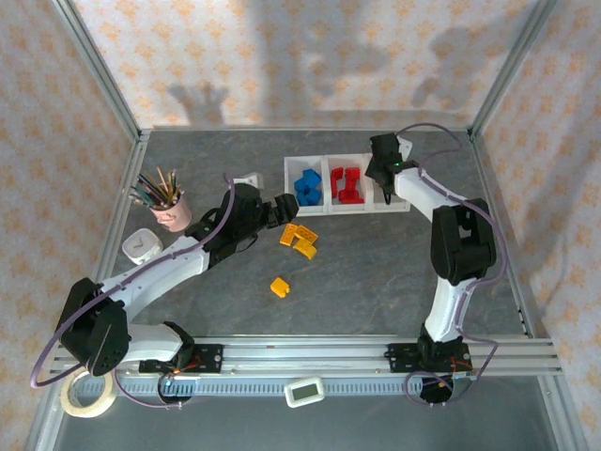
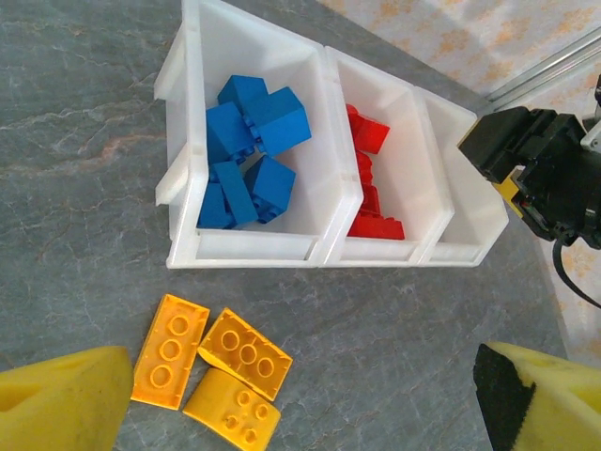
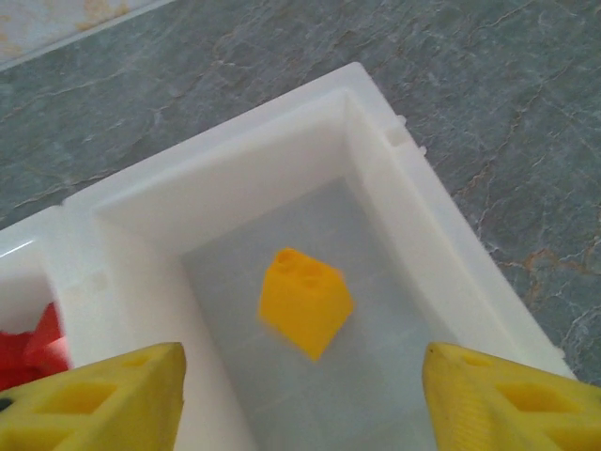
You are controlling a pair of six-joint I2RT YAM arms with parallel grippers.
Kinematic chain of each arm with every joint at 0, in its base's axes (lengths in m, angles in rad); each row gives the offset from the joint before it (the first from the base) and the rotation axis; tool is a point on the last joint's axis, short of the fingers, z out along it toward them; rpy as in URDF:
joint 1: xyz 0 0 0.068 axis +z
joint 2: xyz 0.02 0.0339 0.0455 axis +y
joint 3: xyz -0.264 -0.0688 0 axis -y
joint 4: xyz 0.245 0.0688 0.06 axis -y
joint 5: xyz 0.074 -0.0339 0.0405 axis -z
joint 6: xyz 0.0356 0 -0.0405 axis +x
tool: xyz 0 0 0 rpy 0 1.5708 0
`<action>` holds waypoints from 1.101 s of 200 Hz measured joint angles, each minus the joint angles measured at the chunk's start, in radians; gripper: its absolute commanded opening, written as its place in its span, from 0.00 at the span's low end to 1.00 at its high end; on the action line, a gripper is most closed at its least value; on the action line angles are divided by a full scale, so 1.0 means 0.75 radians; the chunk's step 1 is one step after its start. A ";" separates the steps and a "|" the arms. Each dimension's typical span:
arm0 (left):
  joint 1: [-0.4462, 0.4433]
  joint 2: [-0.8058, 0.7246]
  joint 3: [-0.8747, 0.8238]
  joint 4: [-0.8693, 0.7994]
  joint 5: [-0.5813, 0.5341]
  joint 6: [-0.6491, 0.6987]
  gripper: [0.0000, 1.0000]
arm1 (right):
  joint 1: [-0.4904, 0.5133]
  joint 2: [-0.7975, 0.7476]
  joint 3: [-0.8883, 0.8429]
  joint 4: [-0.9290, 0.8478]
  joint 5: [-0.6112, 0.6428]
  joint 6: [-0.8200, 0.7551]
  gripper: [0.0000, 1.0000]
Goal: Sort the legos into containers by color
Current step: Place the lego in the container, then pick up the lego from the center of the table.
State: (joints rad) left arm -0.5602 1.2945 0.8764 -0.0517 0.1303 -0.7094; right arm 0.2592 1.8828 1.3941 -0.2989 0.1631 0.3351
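We see the right tool (image 3: 300,399) open, empty, above a yellow brick (image 3: 305,301) in the end compartment (image 3: 376,141); left tool (image 2: 300,409) wide open.

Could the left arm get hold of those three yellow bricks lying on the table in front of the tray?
Probably yes. The left gripper hangs open right above the three yellow bricks, which lie bare on the table just short of the tray; nothing stands between.

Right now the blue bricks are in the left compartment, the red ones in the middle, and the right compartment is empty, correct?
Not empty: the right wrist view shows one yellow brick inside the right compartment. Blue bricks left and red bricks middle, as you said.
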 measured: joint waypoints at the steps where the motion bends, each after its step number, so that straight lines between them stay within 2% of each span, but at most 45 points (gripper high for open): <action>1: 0.000 -0.001 0.000 -0.001 0.000 0.001 0.95 | 0.002 -0.004 -0.003 0.000 -0.001 0.001 0.69; 27: 0.000 -0.041 -0.011 -0.016 -0.014 0.005 0.95 | 0.096 -0.167 -0.153 0.012 -0.068 0.002 0.73; 59: 0.001 -0.180 -0.089 -0.051 -0.050 0.004 0.96 | 0.332 -0.363 -0.374 0.036 -0.182 -0.012 0.75; 85: 0.010 -0.297 -0.169 -0.113 -0.091 0.000 0.96 | 0.524 -0.400 -0.490 0.054 -0.283 -0.064 0.77; 106: 0.016 -0.360 -0.213 -0.157 -0.121 -0.008 0.96 | 0.629 -0.399 -0.567 0.074 -0.355 -0.108 0.79; 171: 0.018 -0.429 -0.266 -0.208 -0.166 -0.046 0.97 | 0.753 -0.229 -0.619 0.172 -0.413 -0.200 0.79; 220: 0.025 -0.429 -0.285 -0.219 -0.187 -0.067 0.97 | 0.799 -0.130 -0.553 0.176 -0.305 -0.248 0.65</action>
State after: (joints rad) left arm -0.5411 0.9726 0.6624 -0.2161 -0.0097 -0.7593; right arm 0.8585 1.7855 0.9794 -0.1665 -0.0658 0.1493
